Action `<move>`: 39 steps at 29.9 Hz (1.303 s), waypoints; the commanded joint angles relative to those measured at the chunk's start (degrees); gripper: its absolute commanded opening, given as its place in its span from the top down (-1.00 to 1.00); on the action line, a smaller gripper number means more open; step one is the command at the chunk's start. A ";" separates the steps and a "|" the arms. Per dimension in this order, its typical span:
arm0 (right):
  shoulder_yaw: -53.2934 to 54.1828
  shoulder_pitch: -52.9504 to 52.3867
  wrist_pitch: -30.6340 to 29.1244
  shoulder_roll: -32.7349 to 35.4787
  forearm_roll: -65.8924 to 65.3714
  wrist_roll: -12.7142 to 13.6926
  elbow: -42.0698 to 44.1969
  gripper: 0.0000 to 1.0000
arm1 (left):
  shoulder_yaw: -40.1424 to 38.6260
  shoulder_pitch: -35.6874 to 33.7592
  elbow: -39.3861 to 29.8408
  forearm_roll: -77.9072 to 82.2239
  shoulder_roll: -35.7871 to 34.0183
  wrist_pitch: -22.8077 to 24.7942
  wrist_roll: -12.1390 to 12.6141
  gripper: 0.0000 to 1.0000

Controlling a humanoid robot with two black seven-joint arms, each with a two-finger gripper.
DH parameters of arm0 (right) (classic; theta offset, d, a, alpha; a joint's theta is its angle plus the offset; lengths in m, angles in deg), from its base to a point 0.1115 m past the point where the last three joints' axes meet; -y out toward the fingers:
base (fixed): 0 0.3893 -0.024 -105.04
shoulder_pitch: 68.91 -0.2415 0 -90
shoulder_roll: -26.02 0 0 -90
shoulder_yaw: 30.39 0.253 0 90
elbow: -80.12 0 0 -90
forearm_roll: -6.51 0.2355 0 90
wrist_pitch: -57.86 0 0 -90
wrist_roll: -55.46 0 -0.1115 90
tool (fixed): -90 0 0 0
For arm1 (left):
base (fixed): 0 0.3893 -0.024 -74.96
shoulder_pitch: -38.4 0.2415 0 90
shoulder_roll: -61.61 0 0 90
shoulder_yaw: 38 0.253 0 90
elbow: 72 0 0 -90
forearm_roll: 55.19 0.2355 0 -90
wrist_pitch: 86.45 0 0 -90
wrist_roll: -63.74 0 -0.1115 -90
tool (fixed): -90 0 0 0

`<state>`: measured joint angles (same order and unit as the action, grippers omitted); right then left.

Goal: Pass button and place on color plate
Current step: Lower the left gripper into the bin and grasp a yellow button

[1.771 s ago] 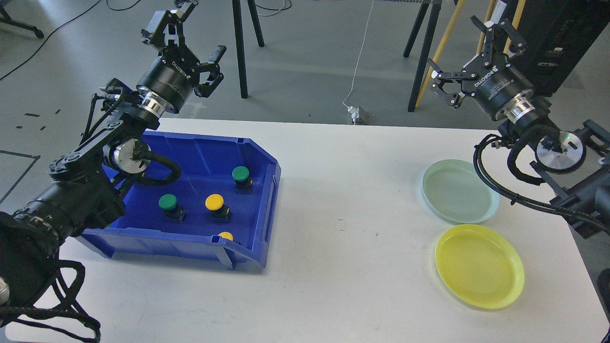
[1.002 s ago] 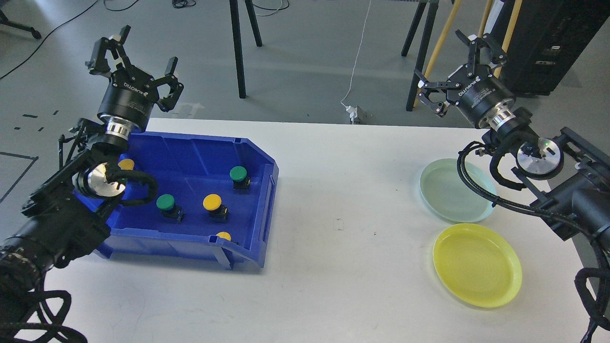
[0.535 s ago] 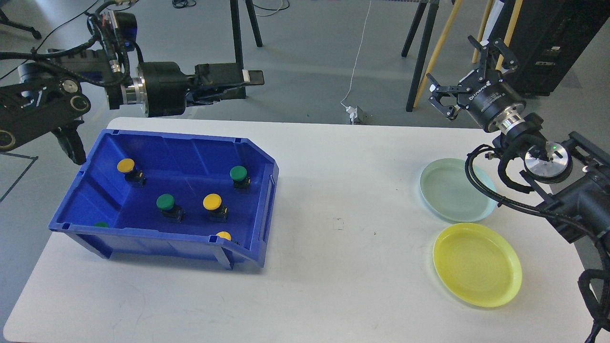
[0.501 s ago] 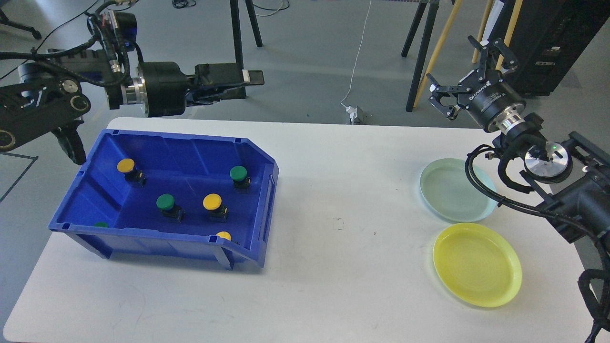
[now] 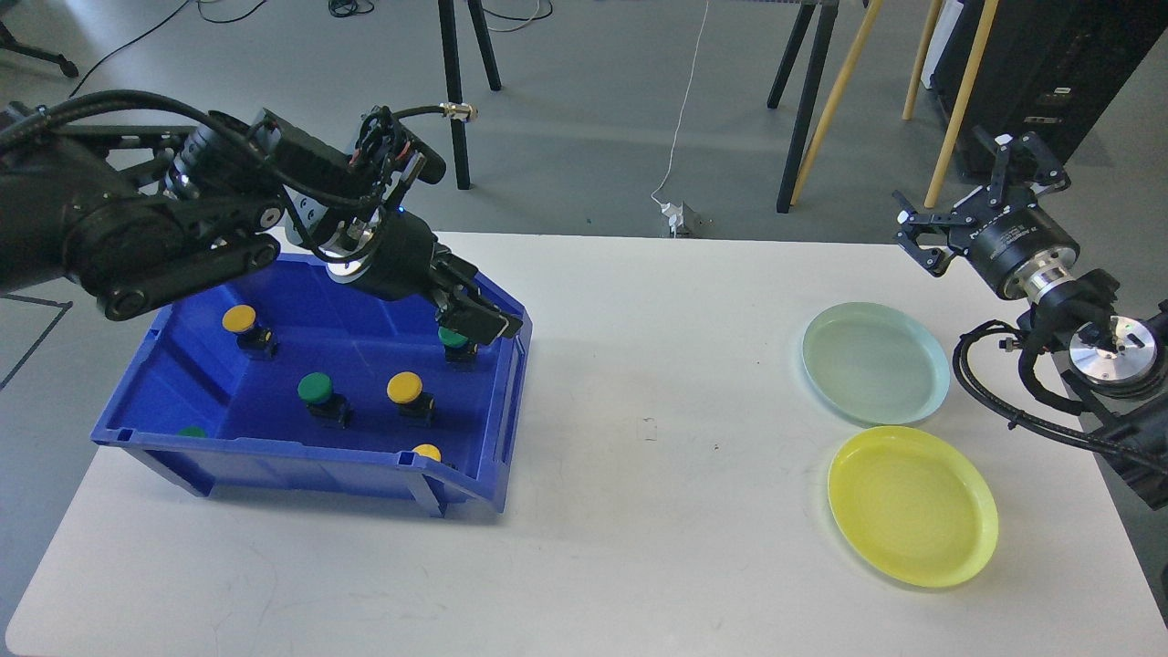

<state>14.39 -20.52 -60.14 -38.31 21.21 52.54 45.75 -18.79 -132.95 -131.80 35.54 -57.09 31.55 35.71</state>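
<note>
The white table (image 5: 639, 383) carries a blue bin (image 5: 310, 456) on the left and green plate (image 5: 874, 361) and yellow plate (image 5: 912, 506) on the right, apart so buttons must be passed across. My left claw (image 5: 470, 319) dips over the far green button (image 5: 453, 341); whether it is spread I cannot tell. My right claw (image 5: 981, 187) waits spread, empty.

My left gripper (image 5: 476, 317) hangs above the blue bin (image 5: 274, 456), right over a green button (image 5: 453, 341) (mostly hidden beneath it; I can't tell how the jaws stand). A yellow button (image 5: 404, 388) sits just nearer me. My right gripper (image 5: 975, 187) hovers spread wide, beyond the pale green plate (image 5: 874, 362) and yellow plate (image 5: 911, 505).
</note>
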 commanded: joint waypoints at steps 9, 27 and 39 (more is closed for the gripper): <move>0.04 -0.31 0.00 0.17 0.06 0.10 -0.35 -1.00 | 0.21 7.35 4.78 4.63 -0.04 0.00 0.02 -0.97; 0.04 -0.14 0.00 0.17 -0.03 0.01 -0.35 -1.00 | 0.21 12.88 11.37 6.92 0.31 0.00 0.02 -0.81; 0.04 0.39 0.00 0.17 -0.03 0.01 -0.26 -1.00 | 0.21 13.50 11.72 7.10 0.31 0.00 0.02 -0.07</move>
<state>14.44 -20.21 -60.14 -38.13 21.21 52.56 45.46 -18.58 -119.37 -120.08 42.63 -56.78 31.55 35.74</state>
